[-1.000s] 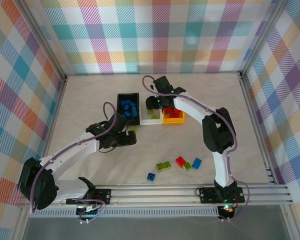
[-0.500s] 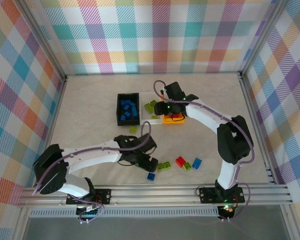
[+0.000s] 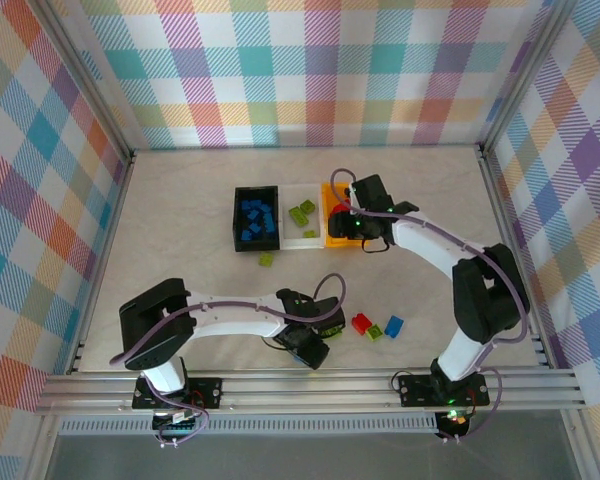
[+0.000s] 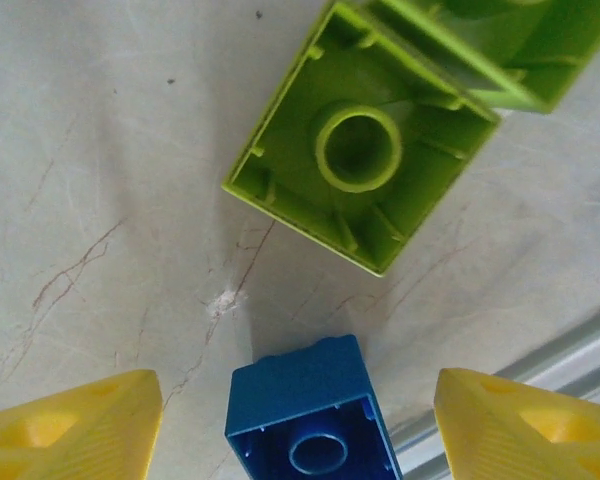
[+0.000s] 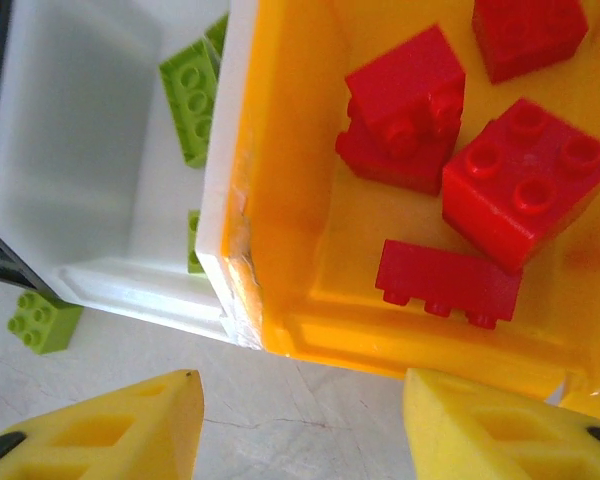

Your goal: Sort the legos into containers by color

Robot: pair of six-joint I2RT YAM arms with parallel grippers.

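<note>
Left gripper [image 4: 302, 420] — fingers apart, straddling the blue brick [image 4: 302, 395] | brick on the table, well to the near side of the black bin [image 3: 234, 218] | step: pick — next you close squarely, lift, carry it there.

Nothing to read here: no words, no numbers, no signs. No letters to make out on the bumps of the red legos [image 5: 525, 190]. Plain sides on the orange bin [image 5: 310, 200] and the white bin [image 5: 80, 150]. Just coloured squares on the walls [image 3: 320, 70].
</note>
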